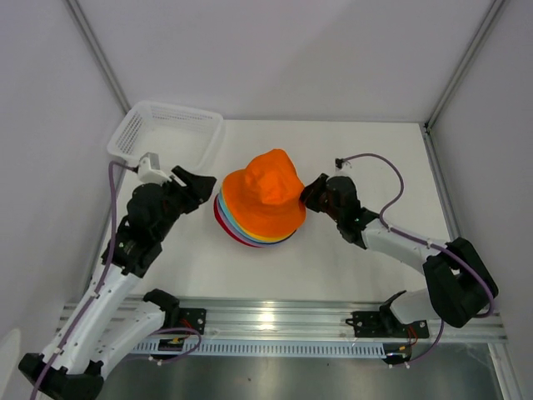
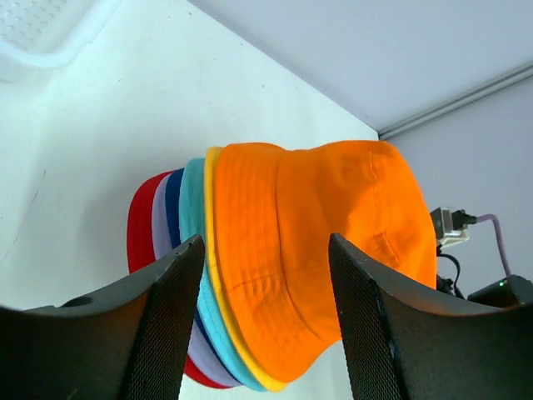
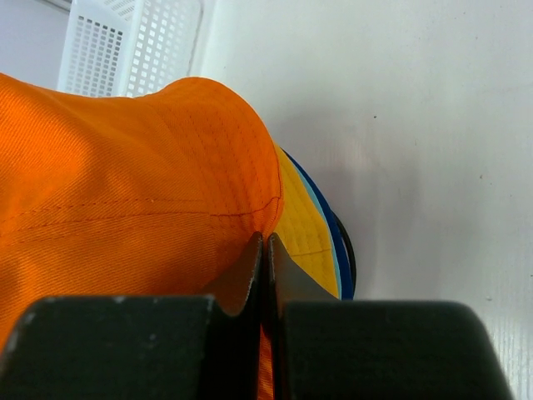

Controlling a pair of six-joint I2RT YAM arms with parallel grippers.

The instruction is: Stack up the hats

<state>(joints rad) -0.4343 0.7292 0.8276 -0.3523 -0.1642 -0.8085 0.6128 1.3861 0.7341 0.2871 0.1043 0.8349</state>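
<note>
The orange hat [image 1: 265, 193] tops the stacked hats [image 1: 240, 235] at the centre of the table [image 1: 375, 158]; the left gripper [image 1: 206, 185] stands open at the stack's 9 o'clock, and the right gripper [image 1: 310, 193] is pinched on the orange hat at 3 o'clock.

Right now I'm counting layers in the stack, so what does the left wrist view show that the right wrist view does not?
Left wrist only: the red hat and lilac hat low in the stack, plus the left gripper, jaws open. Right wrist only: the right gripper, jaws shut on the orange hat at its brim seam. Both: the orange hat on top, yellow hat and dark blue hat edges, the white basket.
</note>
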